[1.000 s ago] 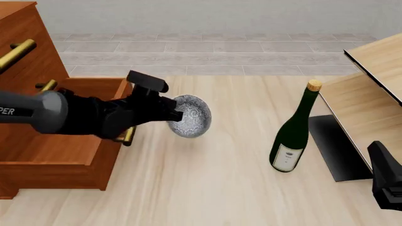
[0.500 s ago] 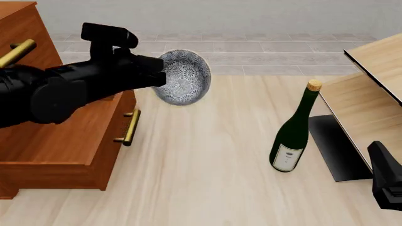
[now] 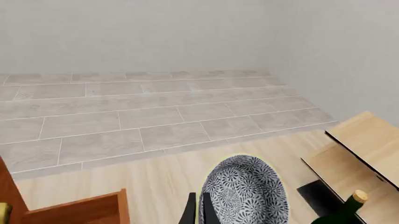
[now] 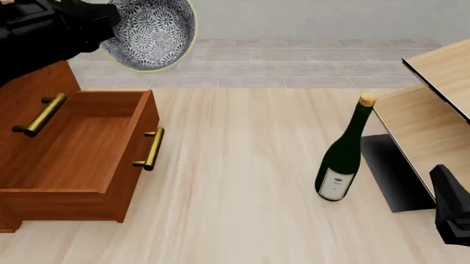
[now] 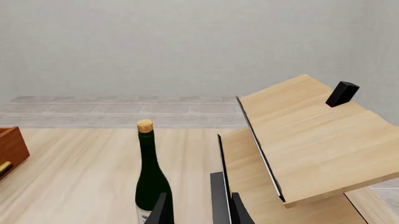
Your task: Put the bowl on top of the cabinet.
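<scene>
- The left gripper [image 4: 110, 25] is pinching the bowl [image 4: 151, 33] by its rim, carrying it high at the far left, tipped so its patterned inside is facing the camera.
- Risk one: a rim grip on a tilted bowl is looking thin to me; a jolt on the way over could be letting it slide out and drop toward the open drawer [image 4: 81, 148] or the table [image 4: 242, 181].
- Risk two: the cabinet [image 4: 37, 93] top is sitting out of frame at the left, so I am judging the bowl still needs levelling before release, or it may be landing on its side and rolling off.
- The drawer is standing pulled out with nothing showing inside it; the bowl is showing nothing inside either.
- The wine bottle [image 4: 342, 157] is standing upright, corked, well apart to the right, just beside the pale shelf unit [image 4: 433, 110].
- The right gripper [image 5: 196, 205] is idling near the right edge, fingers slightly spread, gripping nothing.
</scene>
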### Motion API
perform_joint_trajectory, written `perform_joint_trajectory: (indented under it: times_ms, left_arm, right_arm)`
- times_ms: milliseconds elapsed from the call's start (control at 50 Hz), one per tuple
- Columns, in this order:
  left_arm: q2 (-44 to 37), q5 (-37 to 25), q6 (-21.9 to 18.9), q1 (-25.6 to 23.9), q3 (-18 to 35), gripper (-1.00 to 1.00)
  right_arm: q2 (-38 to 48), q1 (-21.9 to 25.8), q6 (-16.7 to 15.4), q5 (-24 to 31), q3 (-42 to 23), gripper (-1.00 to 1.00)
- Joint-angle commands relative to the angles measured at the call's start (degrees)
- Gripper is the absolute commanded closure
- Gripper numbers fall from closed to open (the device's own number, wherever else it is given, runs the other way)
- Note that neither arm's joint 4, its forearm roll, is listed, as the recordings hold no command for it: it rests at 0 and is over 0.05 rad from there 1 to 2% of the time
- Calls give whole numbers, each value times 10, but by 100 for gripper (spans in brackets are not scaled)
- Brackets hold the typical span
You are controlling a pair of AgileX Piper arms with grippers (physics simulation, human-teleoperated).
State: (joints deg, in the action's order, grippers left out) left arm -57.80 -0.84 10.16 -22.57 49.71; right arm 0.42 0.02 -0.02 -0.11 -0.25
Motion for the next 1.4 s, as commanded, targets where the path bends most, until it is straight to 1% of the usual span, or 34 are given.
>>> perform_joint_trajectory:
  times_ms: [20, 160, 200, 220, 260, 340, 360, 380, 440, 460, 500, 520, 540, 600, 620, 640, 660, 680, 700, 720, 760, 800, 860, 880, 920, 980, 1000, 1060, 1080, 1180, 1260, 1300, 1320, 1400]
  left_arm:
    - [83, -50, 46, 81, 30, 100]
    - [114, -100, 98, 119, 73, 100]
    - [124, -121, 88, 130, 96, 100]
    - [129, -125, 102, 144, 101, 100]
    - [135, -127, 95, 142, 107, 100]
    - [142, -154, 100, 178, 142, 100]
    - [139, -160, 108, 173, 148, 100]
    - [139, -166, 95, 184, 156, 100]
    - [143, -169, 107, 200, 165, 100]
    - [147, -169, 94, 213, 171, 100]
    - [139, -183, 111, 236, 183, 100]
    - [139, -193, 54, 259, 200, 100]
    - [144, -185, 85, 258, 193, 100]
    - [144, -183, 104, 273, 193, 100]
    - [144, -183, 104, 273, 193, 100]
    - [136, -204, 83, 317, 210, 100]
    - [142, -192, 108, 312, 203, 100]
    - [135, -207, 78, 330, 218, 100]
    - [135, -208, 78, 330, 219, 100]
    - [139, -202, 102, 320, 214, 100]
    - [145, -203, 113, 338, 212, 100]
    - [141, -209, 125, 337, 217, 100]
    - [151, -201, 124, 367, 222, 100]
    - [132, -216, 141, 364, 229, 100]
    - [153, -202, 133, 383, 231, 100]
    - [146, -217, 145, 377, 248, 100]
    - [141, -226, 161, 382, 252, 100]
    - [142, -230, 164, 388, 260, 100]
    - [142, -238, 179, 397, 262, 100]
    - [133, -259, 209, 425, 263, 100]
    - [141, -248, 211, 415, 259, 100]
    - [125, -265, 235, 449, 254, 100]
    - [129, -263, 230, 460, 254, 100]
    - [129, -276, 242, 476, 244, 100]
  right_arm:
    - [0, 0, 0, 0, 0, -100]
    - [0, 0, 0, 0, 0, -100]
    - [0, 0, 0, 0, 0, -100]
    - [0, 0, 0, 0, 0, -100]
    - [0, 0, 0, 0, 0, -100]
    - [0, 0, 0, 0, 0, -100]
    - [0, 0, 0, 0, 0, -100]
    - [0, 0, 0, 0, 0, -100]
    - [0, 0, 0, 0, 0, -100]
    - [0, 0, 0, 0, 0, -100]
    - [0, 0, 0, 0, 0, -100]
    - [0, 0, 0, 0, 0, -100]
    - [0, 0, 0, 0, 0, -100]
    - [0, 0, 0, 0, 0, -100]
    - [0, 0, 0, 0, 0, -100]
    - [0, 0, 0, 0, 0, -100]
    - [0, 0, 0, 0, 0, -100]
    - [0, 0, 0, 0, 0, -100]
    - [0, 0, 0, 0, 0, -100]
    - [0, 0, 0, 0, 0, -100]
    - [0, 0, 0, 0, 0, -100]
    - [0, 0, 0, 0, 0, -100]
    - [0, 0, 0, 0, 0, -100]
    - [0, 0, 0, 0, 0, -100]
    - [0, 0, 0, 0, 0, -100]
    - [0, 0, 0, 0, 0, -100]
    - [0, 0, 0, 0, 0, -100]
    - [0, 0, 0, 0, 0, -100]
    - [0, 0, 0, 0, 0, -100]
    - [0, 0, 0, 0, 0, -100]
    - [0, 0, 0, 0, 0, -100]
    - [0, 0, 0, 0, 0, -100]
    - [0, 0, 0, 0, 0, -100]
    - [0, 0, 0, 0, 0, -100]
